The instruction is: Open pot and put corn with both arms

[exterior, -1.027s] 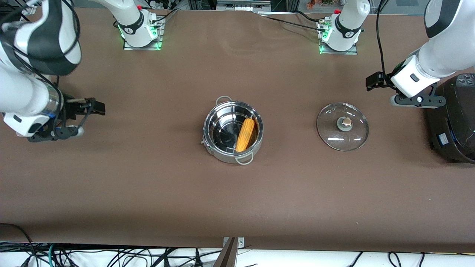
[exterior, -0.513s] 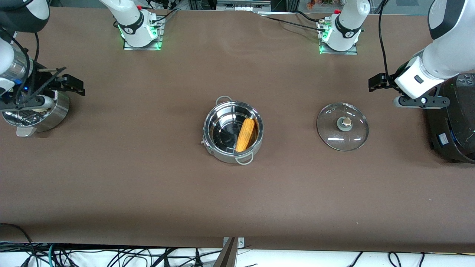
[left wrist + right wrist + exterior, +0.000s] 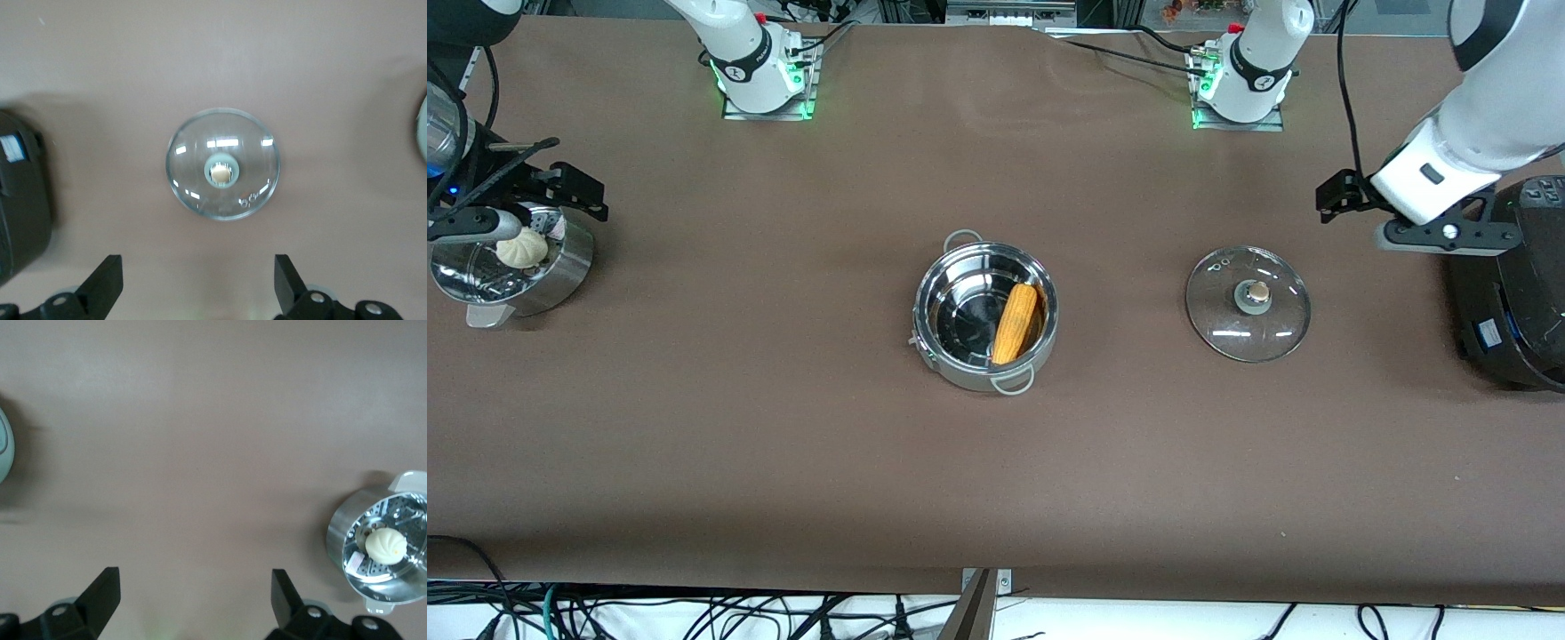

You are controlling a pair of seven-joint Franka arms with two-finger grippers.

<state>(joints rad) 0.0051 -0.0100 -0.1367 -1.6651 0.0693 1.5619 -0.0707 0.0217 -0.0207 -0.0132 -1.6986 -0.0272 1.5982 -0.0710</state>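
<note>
The steel pot [image 3: 938, 307] stands open mid-table with the yellow-orange corn [image 3: 1016, 323] lying inside it. Its glass lid [image 3: 1248, 302] lies flat on the table toward the left arm's end, tan knob up; it also shows in the left wrist view [image 3: 223, 163]. My left gripper [image 3: 1336, 197] is open and empty, up over the table between the lid and the black cooker; its fingers [image 3: 107, 280] are spread wide. My right gripper [image 3: 574, 191] is open and empty over the edge of the steamer pot; its fingers [image 3: 103, 593] hold nothing.
A steel steamer pot [image 3: 574, 258] with a white bun [image 3: 522, 247] stands at the right arm's end; it also shows in the right wrist view [image 3: 340, 540]. A large black cooker [image 3: 1512, 284] stands at the left arm's end, beside the lid.
My right arm has risen and pulled back toward its end of the table, uncovering the steamer pot and bun. My left gripper has drifted slightly up and toward the cooker. Pot, corn and lid are unmoved.
</note>
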